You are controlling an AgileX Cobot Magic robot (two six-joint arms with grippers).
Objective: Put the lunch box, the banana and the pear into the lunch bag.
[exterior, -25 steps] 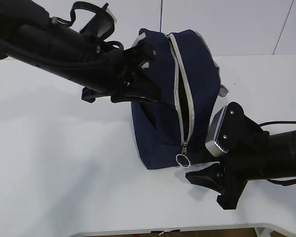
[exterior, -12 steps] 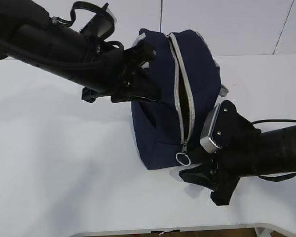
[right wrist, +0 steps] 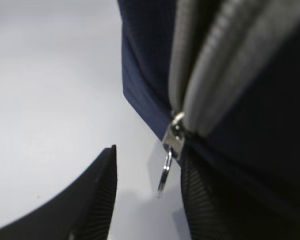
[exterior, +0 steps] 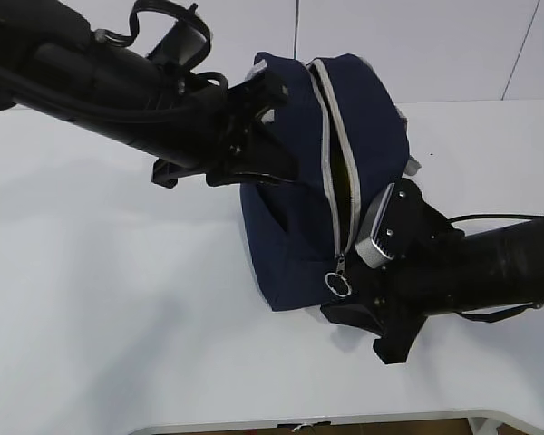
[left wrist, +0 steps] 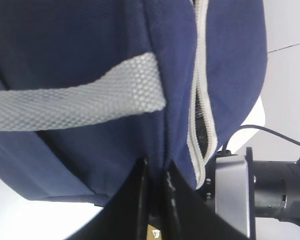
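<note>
White table (exterior: 118, 272), unbranded navy lunch bag (exterior: 290, 245)

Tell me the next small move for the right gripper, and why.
Probably close the right gripper on the ring pull. In the right wrist view the ring hangs between its open fingers, not yet pinched, and the zipper on the lunch bag is still partly open. The left gripper is shut on the bag's fabric, steadying it.
</note>
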